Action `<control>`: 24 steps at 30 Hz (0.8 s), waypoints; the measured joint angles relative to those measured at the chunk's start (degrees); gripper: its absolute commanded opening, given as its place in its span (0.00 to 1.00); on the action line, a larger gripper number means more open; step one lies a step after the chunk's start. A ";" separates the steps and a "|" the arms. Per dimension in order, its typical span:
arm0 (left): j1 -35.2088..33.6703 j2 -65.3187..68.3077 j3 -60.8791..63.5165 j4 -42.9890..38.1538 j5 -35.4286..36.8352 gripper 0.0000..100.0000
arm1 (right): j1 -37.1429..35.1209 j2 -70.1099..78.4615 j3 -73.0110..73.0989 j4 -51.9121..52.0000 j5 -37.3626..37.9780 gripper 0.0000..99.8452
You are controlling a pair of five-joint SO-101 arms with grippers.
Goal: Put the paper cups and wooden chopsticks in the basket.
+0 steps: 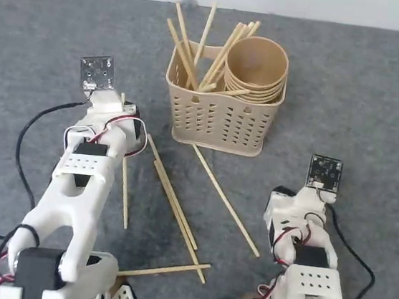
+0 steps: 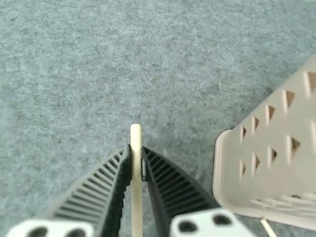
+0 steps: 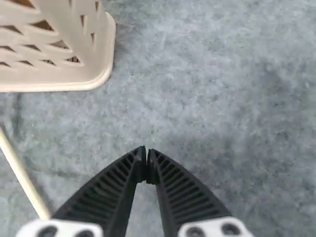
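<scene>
A beige slotted basket [image 1: 221, 116] stands at the back middle, holding stacked brown paper cups [image 1: 256, 69] and several wooden chopsticks [image 1: 218, 50] that lean out of it. My left gripper [image 2: 136, 153] is shut on a wooden chopstick [image 2: 135, 187], held between its black ribbed fingers [image 2: 106, 185] just left of the basket's corner [image 2: 266, 163]. In the high view that chopstick [image 1: 124, 191] runs toward the front beside the left arm [image 1: 90, 159]. My right gripper [image 3: 146, 157] is shut with nothing in it, over the carpet in front of the basket's right corner [image 3: 59, 54].
Several loose chopsticks lie on the grey carpet between the arms: a long one [image 1: 226, 199] from the basket toward the right arm [image 1: 305, 234], a pair [image 1: 175, 208] in the middle, one [image 1: 160, 269] near the front. One chopstick [image 3: 19, 177] shows beside the right gripper.
</scene>
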 measured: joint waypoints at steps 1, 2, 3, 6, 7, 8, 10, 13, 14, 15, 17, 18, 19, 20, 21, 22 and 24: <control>0.00 -0.35 0.00 0.00 0.00 0.01 | 0.00 0.00 0.00 -0.09 0.00 0.01; -0.35 -1.05 0.00 0.00 -0.09 0.01 | 0.00 0.00 0.00 -0.18 0.00 0.01; -1.14 -2.02 0.00 0.00 -0.18 0.01 | -0.18 0.00 0.00 -0.26 0.00 0.01; -4.31 -7.38 0.00 0.00 -0.09 0.01 | -0.09 0.00 0.00 -0.44 0.00 0.01; -5.63 -9.85 0.00 0.00 -0.09 0.01 | 0.18 0.00 0.00 -0.44 0.00 0.01; -7.03 -12.66 0.00 -0.18 -0.18 0.01 | 0.35 0.00 0.00 -0.09 0.00 0.01; -9.58 -18.90 -0.88 -0.62 -0.09 0.01 | 0.35 0.00 -0.09 2.90 1.23 0.01; -11.16 -28.31 -3.43 -0.70 -0.09 0.01 | 0.09 0.00 -1.76 8.79 4.13 0.01; -11.16 -31.30 -4.31 -0.70 -0.09 0.01 | 0.18 0.00 -2.11 10.29 4.75 0.01; -11.16 -34.02 -5.36 -0.70 -0.09 0.01 | 0.26 0.00 -2.29 11.08 5.10 0.01; -10.73 -38.24 -7.65 -2.37 -0.18 0.01 | 0.09 0.00 -2.55 11.43 5.54 0.01; -9.85 -39.74 -8.79 -3.87 -0.09 0.01 | 0.09 0.00 -2.64 11.60 5.54 0.01; -8.97 -40.44 -10.46 -5.63 -0.09 0.01 | 0.26 0.00 -2.64 11.60 5.54 0.01; -7.74 -40.97 -12.13 -6.95 -0.18 0.01 | 0.35 0.00 -2.64 11.60 5.54 0.01; -6.68 -41.14 -14.07 -7.74 -0.18 0.01 | 0.35 0.00 -2.64 11.60 5.54 0.01; -5.63 -41.23 -16.09 -8.09 -0.18 0.01 | 0.26 0.00 -2.64 11.60 5.54 0.01; -2.90 -41.23 -19.96 -8.62 -0.09 0.01 | 0.09 0.00 -2.64 11.60 5.54 0.01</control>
